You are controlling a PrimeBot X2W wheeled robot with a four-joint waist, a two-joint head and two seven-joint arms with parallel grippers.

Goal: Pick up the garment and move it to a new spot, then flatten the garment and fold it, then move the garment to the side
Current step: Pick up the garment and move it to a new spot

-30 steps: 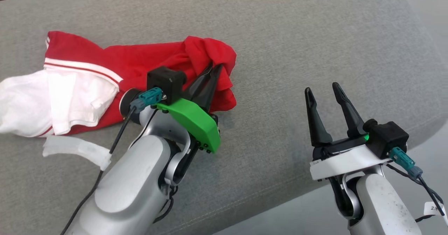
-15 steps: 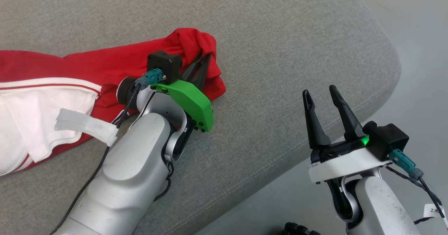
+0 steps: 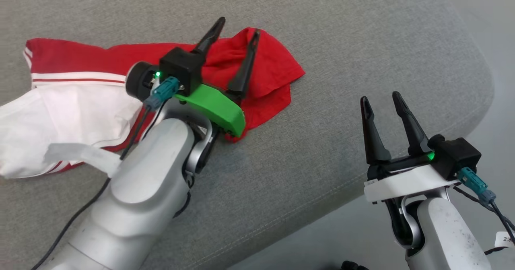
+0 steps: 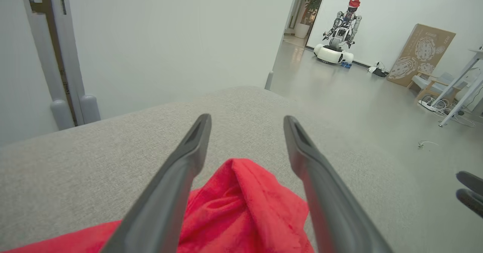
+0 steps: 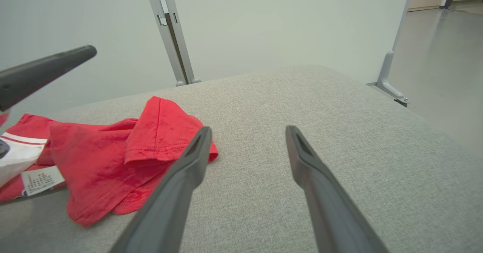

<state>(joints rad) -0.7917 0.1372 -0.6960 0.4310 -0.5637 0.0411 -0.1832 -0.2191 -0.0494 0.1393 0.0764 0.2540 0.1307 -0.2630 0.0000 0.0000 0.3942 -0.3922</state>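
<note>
Garment [image 3: 273,66] rumpled on cushion [image 3: 342,40]; left jaws apart over it, right jaws apart.

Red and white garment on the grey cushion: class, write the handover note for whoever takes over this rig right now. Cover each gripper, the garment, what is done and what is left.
Left gripper: open, fingers either side of the bunched red end of the red and white fabric garment, gripping nothing.
Right gripper: open, empty, near the cushion's edge, apart from the garment.
Garment: lying rumpled on the grey fabric cushion, white part towards the robot's left.
Done: garment is down on the cushion, free of both grippers.
Left: flatten it, fold it, move it aside.
</note>
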